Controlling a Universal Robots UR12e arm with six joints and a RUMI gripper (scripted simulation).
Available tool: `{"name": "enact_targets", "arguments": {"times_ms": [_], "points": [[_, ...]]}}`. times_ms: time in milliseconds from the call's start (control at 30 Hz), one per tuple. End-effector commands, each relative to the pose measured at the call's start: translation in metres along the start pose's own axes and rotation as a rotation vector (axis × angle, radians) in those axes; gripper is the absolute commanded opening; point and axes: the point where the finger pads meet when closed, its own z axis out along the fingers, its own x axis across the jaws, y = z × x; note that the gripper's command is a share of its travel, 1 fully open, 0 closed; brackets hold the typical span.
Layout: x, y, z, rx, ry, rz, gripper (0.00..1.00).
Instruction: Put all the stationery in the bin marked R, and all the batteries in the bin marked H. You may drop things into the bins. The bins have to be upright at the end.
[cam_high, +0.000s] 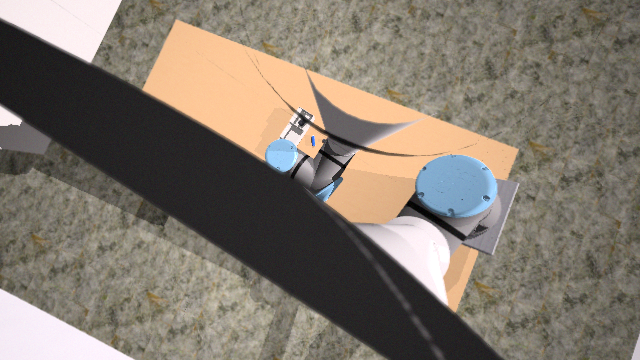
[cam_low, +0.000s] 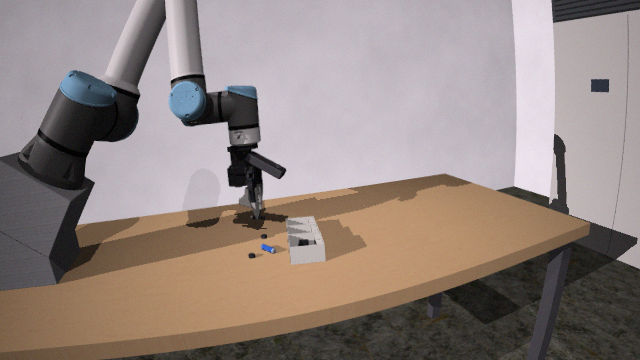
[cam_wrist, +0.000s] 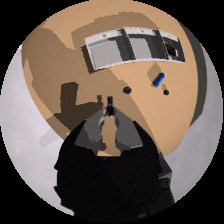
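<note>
My gripper (cam_low: 257, 215) (cam_wrist: 110, 107) points straight down, just above the table (cam_low: 450, 225), left of and behind the bins. Its fingers are shut on a small dark thing (cam_wrist: 109, 101) that is too small to name. A blue battery (cam_low: 268, 248) (cam_wrist: 159, 80) (cam_high: 313, 141) lies on the table beside the bins. Two small black round things (cam_low: 263, 235) (cam_low: 251, 255) also lie on the table, and they show in the wrist view (cam_wrist: 127, 90) (cam_wrist: 165, 92). The white row of bins (cam_low: 306, 255) (cam_wrist: 107, 54) (cam_high: 290, 131) stands upright; I cannot read their letters. A dark thing (cam_low: 303, 242) (cam_wrist: 175, 50) lies in the nearest compartment.
The arm's dark link crosses the top view and hides much of the table (cam_high: 210, 80). The robot's grey base (cam_low: 30, 220) stands at the table's left end. A grey cabinet (cam_low: 590, 125) stands at the far right, beyond the table.
</note>
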Motion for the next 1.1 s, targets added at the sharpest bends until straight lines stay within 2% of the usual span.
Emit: {"name": "enact_targets", "arguments": {"times_ms": [0, 100, 633, 700, 833, 1067], "points": [[0.0, 0.0, -0.009, -0.001, 0.0, 0.0, 0.0], [0.0, 0.0, -0.019, -0.001, 0.0, 0.0, 0.0], [0.0, 0.0, -0.019, -0.001, 0.0, 0.0, 0.0], [0.0, 0.0, -0.026, -0.001, 0.0, 0.0, 0.0], [0.0, 0.0, -0.026, -0.001, 0.0, 0.0, 0.0], [0.02, -0.037, -0.026, 0.0, -0.001, 0.287, 0.0]]}}
